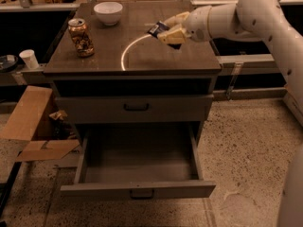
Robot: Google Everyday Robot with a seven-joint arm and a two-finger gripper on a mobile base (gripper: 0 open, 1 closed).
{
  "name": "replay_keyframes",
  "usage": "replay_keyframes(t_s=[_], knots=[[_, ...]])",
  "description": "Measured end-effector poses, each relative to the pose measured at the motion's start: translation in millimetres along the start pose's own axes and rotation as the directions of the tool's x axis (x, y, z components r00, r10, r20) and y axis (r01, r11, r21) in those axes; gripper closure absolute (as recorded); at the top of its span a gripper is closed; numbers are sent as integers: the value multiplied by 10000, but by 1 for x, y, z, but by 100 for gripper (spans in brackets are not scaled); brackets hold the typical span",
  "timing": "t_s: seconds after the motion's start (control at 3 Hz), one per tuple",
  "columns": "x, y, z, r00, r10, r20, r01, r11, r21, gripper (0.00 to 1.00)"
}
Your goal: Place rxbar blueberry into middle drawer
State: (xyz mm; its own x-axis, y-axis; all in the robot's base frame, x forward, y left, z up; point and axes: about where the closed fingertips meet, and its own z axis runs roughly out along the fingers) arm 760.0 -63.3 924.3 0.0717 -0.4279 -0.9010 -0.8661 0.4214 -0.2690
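Speckled floor [246, 141], flat cardboard [28, 122] at L, pale counter edge [42, 6] in bg, dim warm light

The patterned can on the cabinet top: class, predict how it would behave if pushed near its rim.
The can stands upright, taller than wide, so a high push would probably tip it; once down, its round body would likely roll across the flat cabinet top. The gripper, to its right, grips the rxbar blueberry.

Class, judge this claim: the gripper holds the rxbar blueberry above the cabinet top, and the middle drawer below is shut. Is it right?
Yes. The camera view shows the middle drawer shut; the gripper does hold the rxbar blueberry above the cabinet top.
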Motion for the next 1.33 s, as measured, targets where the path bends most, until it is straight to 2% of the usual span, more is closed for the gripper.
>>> replay_keyframes(t_s=[0.33, 0.67, 1.0, 1.33], knots=[[-7, 50, -29, 9978, -589, 302, 596, 9979, -241, 100], [37, 107, -24, 10000, 70, 18, -67, 9940, -1088, 100], [50, 125, -15, 9996, 199, -212, -228, 9887, -1481, 100], [49, 128, -11, 9995, 162, -279, -206, 9862, -1644, 100]])
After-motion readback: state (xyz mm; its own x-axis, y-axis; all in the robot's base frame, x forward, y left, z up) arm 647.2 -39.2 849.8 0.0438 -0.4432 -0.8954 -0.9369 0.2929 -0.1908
